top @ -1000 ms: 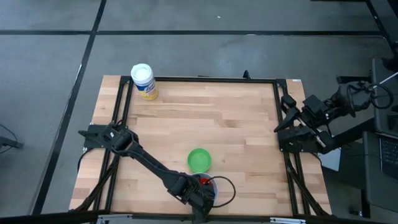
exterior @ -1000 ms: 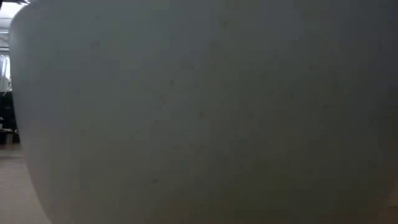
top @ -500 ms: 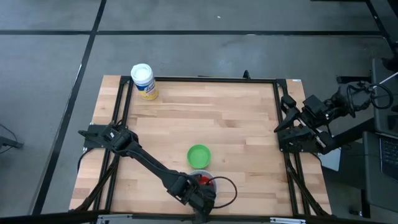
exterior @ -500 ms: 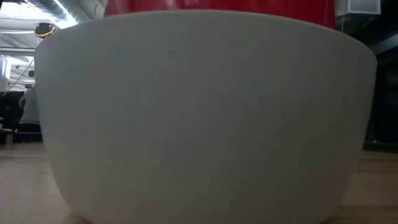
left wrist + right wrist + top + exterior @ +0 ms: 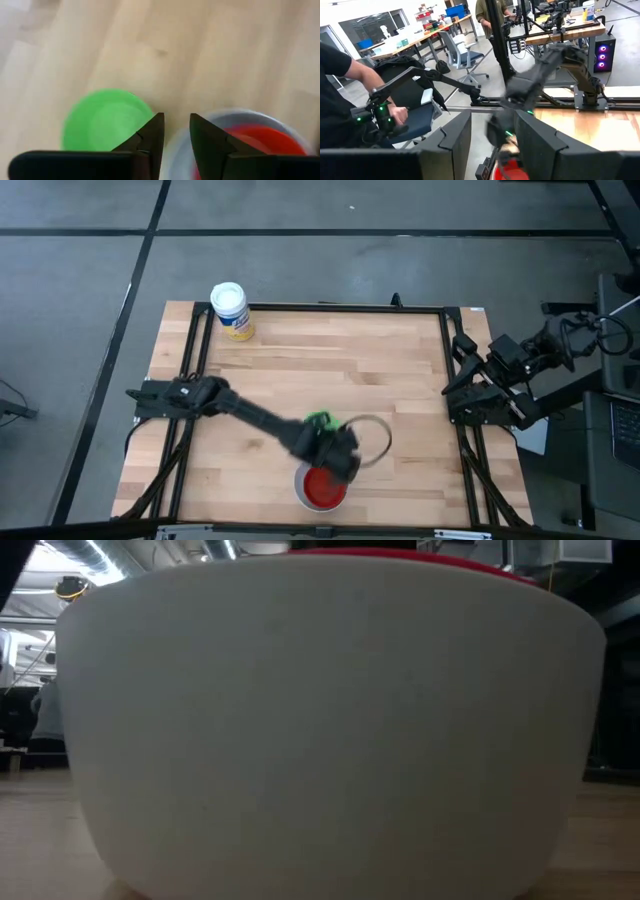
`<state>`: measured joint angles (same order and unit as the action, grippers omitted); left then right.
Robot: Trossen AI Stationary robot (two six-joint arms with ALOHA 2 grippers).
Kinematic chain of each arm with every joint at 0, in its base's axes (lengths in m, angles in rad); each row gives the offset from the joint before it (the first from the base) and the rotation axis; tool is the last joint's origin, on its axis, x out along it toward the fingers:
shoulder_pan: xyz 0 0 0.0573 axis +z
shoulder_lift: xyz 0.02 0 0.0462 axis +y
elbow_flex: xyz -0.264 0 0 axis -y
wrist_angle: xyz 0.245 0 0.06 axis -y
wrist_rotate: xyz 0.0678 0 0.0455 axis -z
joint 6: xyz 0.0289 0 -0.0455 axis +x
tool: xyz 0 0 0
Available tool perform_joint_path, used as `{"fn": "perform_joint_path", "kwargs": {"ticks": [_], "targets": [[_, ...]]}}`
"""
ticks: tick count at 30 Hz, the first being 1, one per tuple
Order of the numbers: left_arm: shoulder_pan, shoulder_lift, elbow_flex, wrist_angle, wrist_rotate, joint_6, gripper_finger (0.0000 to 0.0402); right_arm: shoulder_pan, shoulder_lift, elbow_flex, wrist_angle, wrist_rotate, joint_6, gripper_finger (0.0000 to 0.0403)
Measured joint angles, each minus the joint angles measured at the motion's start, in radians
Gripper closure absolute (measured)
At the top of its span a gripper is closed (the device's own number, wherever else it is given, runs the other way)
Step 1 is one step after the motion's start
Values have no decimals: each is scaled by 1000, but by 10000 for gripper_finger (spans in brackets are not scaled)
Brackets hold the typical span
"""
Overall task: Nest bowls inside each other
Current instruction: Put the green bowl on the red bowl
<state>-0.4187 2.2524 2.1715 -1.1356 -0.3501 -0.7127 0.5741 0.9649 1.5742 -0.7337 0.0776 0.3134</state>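
The white bowl (image 5: 299, 486) stands near the table's near edge with the red bowl (image 5: 323, 490) nested in it. In the low view the white bowl (image 5: 320, 740) fills the picture and only the red rim (image 5: 400, 554) shows above it. The green bowl (image 5: 318, 419) rests on the wood just beyond, partly under my left arm. My left gripper (image 5: 338, 455) hovers above the gap between the green bowl (image 5: 102, 120) and the white bowl (image 5: 260, 117). It is open (image 5: 176, 125) by a narrow gap, with nothing in it. My right gripper (image 5: 492, 145) waits open, raised at the table's right edge.
A white-lidded jar with a yellow label (image 5: 231, 310) stands at the far left corner. Black frame rails (image 5: 320, 308) run along the table's edges. Bare wood lies between the bowls and the far edge. People and workbenches show in the room beyond.
My left gripper has risen off the white bowl and swung toward the far edge, over to the green bowl. The red bowl stays behind and has sunk lower into the white bowl. A second ago the white bowl slid slightly back from the near edge.
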Motion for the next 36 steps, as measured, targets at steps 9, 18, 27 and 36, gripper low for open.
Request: {"fn": "perform_joint_path", "kwargs": {"ticks": [9, 18, 27, 36], "targets": [[138, 6, -73, 50, 165, 55, 286, 44, 0, 0, -3, 20, 0, 249], [207, 10, -171, 123, 300, -20, 261, 91, 0, 0, -13, 72, -7, 249], [210, 10, -219, 214, 369, -117, 264, 109, 0, 0, -14, 72, -8, 249], [203, 33, -239, 214, 369, -162, 264, 109, 0, 0, -14, 73, -11, 249]]}}
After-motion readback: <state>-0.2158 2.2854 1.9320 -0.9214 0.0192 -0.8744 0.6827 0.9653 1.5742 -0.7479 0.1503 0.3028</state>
